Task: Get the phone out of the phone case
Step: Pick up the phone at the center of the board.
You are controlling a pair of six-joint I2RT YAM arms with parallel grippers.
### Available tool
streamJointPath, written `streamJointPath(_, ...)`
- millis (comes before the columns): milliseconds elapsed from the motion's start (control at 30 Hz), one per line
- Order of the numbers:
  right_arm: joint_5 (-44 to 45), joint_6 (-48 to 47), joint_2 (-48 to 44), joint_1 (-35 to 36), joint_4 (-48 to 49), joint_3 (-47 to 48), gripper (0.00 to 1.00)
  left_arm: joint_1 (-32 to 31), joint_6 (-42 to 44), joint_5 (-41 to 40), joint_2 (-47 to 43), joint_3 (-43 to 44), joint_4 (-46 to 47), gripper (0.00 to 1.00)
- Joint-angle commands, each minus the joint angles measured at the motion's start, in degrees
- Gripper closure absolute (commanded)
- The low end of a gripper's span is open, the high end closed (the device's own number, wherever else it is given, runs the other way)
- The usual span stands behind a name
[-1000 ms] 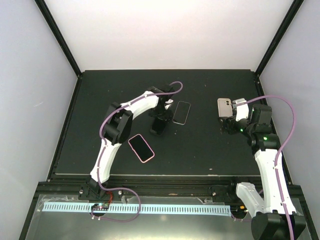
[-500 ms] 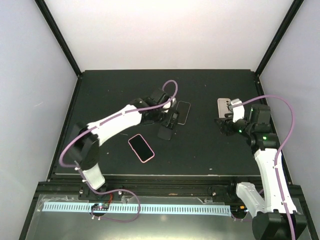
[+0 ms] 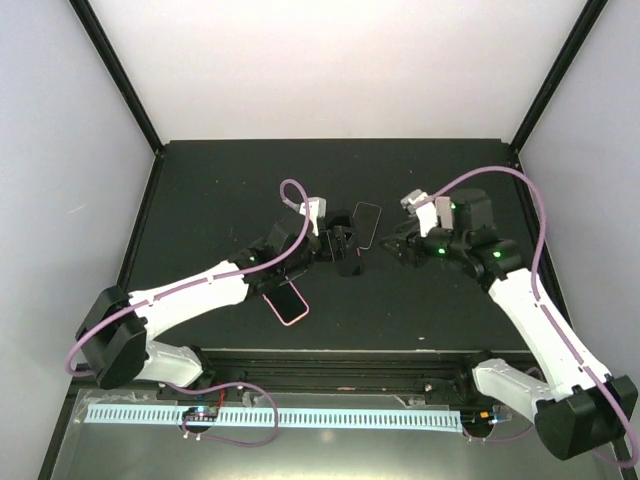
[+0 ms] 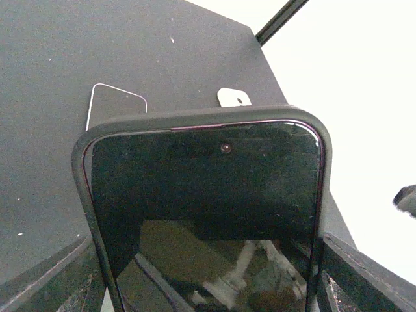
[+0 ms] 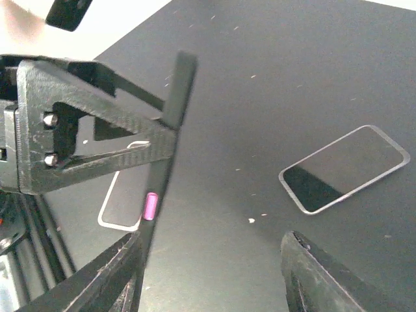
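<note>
My left gripper [image 3: 343, 250] is shut on the phone in its black case [image 3: 347, 252] and holds it on edge above the mat. In the left wrist view the cased phone [image 4: 205, 195] fills the frame, screen toward the camera, between my two fingers [image 4: 364, 273]. In the right wrist view the same phone [image 5: 170, 117] shows edge-on with a pink side button, gripped by the left gripper's black frame. My right gripper [image 3: 395, 248] is open and empty just right of the phone; its left finger [image 5: 110, 279] is close to the phone's lower edge.
A bare silver-rimmed phone [image 3: 367, 222] lies flat behind the grippers; it also shows in the right wrist view [image 5: 344, 169] and the left wrist view [image 4: 117, 107]. A pink-cased phone [image 3: 285, 300] lies under the left arm. A small white object [image 4: 234, 97] lies farther back.
The left arm has stretched out low and carried the cased phone to the right. The right arm has swung left from the table's right side to beside the phone.
</note>
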Motion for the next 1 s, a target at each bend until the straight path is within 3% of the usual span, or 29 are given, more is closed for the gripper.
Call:
streamJointPath(0,2.1,3.1,2.4,6.1,2.6,2.3,0.41,-1.8,-6.0,-7.4,-3.9,-0.7,12.9,0.52)
streamJointPath(233,8.0,3.7,7.5,13.3,3.3,3.8,0.43,-3.1,-6.5,-11.2,-7.2,-1.9,13.3,0.53)
streamJointPath(400,10.0,2.5,10.8,17.0,4.3,5.7,0.53,-3.9,-7.0,-13.9,-8.5,-2.9,13.7,0.53)
streamJointPath(567,9.4,4.7,13.5,18.6,5.4,7.3,0.9,-4.3,-6.8,-16.1,-9.3,-3.1,13.2,0.51)
streamJointPath(633,9.7,5.4,14.0,18.7,5.2,7.8,0.98,-4.3,-5.2,-16.2,-9.4,-3.0,12.9,0.4)
streamJointPath(733,11.0,6.4,13.3,18.6,4.8,8.1,0.99,-4.3,0.1,-15.5,-9.9,-2.9,12.7,0.03)
streamJointPath(967,11.6,5.3,6.2,17.7,3.0,7.1,0.99,-1.0,12.0,-3.5,-16.9,-8.3,16.3,0.01)
